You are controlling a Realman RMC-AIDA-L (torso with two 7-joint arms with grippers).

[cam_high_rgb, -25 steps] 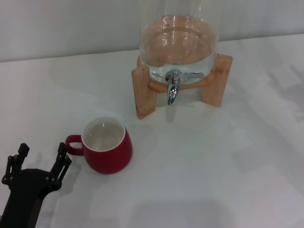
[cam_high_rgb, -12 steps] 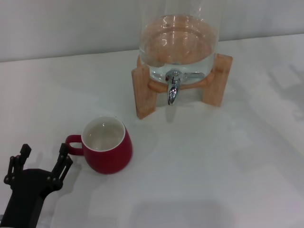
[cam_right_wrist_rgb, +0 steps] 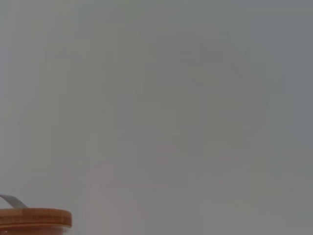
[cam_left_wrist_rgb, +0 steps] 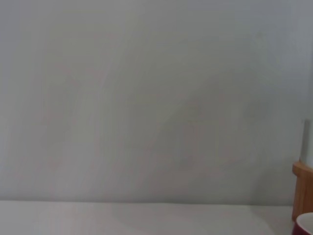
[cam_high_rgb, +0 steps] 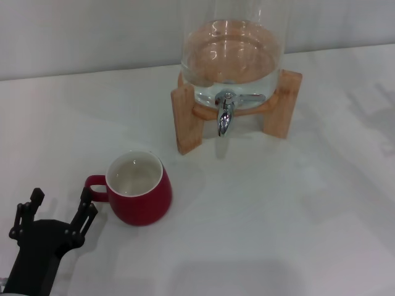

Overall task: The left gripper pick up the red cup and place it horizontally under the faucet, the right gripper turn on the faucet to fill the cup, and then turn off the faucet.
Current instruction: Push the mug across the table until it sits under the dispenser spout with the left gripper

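Note:
The red cup (cam_high_rgb: 139, 190) stands upright on the white table, its white inside empty and its small loop handle pointing left. My left gripper (cam_high_rgb: 62, 204) is open at the front left, just left of and below the handle, not touching it. The chrome faucet (cam_high_rgb: 225, 115) sticks out of the clear glass jar (cam_high_rgb: 233, 49) on its wooden stand, behind and right of the cup. A sliver of the cup's rim (cam_left_wrist_rgb: 306, 224) shows in the left wrist view. My right gripper is out of view.
The jar's wooden stand (cam_high_rgb: 189, 120) has legs either side of the faucet. One stand leg (cam_left_wrist_rgb: 303, 191) shows in the left wrist view. A wooden lid (cam_right_wrist_rgb: 32, 218) shows in the right wrist view. A grey wall runs behind the table (cam_high_rgb: 278, 216).
My left gripper has moved down slightly toward the table, staying open. The cup and faucet have not moved.

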